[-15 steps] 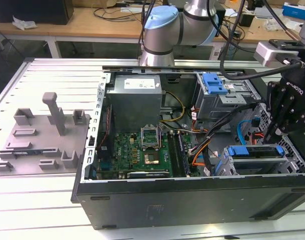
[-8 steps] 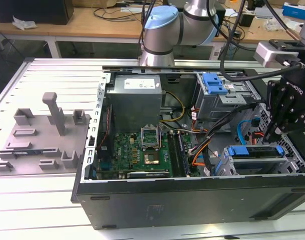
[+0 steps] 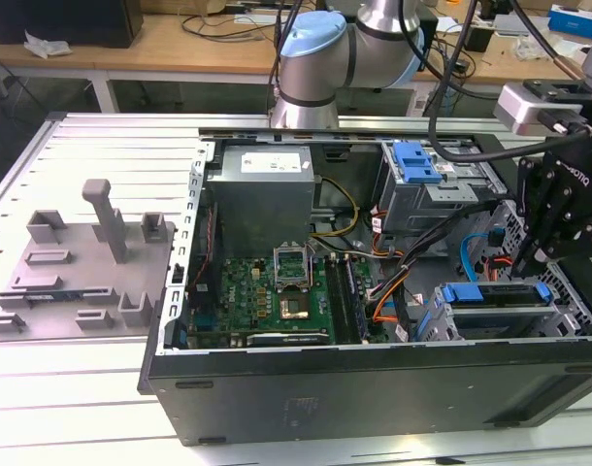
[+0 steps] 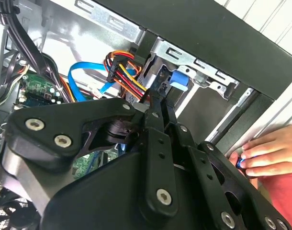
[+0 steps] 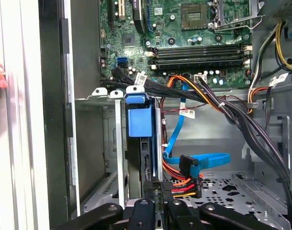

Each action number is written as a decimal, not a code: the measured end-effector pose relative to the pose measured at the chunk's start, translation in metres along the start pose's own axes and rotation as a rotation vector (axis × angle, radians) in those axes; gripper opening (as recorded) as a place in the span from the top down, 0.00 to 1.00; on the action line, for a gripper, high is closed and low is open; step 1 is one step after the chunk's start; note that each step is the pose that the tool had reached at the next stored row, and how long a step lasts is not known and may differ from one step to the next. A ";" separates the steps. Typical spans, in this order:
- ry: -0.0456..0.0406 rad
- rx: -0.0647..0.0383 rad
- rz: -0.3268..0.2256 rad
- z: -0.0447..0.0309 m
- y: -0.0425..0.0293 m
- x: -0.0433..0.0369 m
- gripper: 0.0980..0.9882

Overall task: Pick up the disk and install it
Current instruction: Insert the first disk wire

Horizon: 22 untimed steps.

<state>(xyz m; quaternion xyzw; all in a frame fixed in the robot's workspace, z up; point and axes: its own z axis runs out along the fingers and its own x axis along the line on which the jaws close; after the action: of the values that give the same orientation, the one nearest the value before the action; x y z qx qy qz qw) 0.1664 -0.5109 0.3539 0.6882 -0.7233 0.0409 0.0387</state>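
Ribbed aluminium table (image 3: 102, 126) bears the open computer case (image 3: 374, 383), workbench (image 3: 180, 44) behind. Inside the case, the gripper (image 4: 160, 99) presses its fingers close together at the disk (image 5: 139, 122), on edge in the drive cage (image 5: 88, 139). A hand (image 4: 270, 153) rests outside the case.

- An open computer case (image 3: 374, 393) lies on its side on a ribbed metal table (image 3: 73, 422).
- Inside, toward the exterior view's left, there is a green circuit board (image 3: 262, 291), with a grey power supply box (image 3: 262, 199) just beyond it.
- A blue latch (image 3: 415, 160) tops a grey metal cage (image 3: 427, 202) at the far right.
- Orange, red, black and blue cables (image 5: 241, 125) tangle beside the board.
- A grey moulded tray (image 3: 82, 267) rests left of the case.
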 end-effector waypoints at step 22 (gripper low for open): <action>0.0001 -0.003 0.024 0.0007 0.0011 0.0044 0.92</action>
<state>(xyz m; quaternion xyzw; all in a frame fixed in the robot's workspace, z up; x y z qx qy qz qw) 0.1651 -0.5153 0.3537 0.6796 -0.7315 0.0404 0.0391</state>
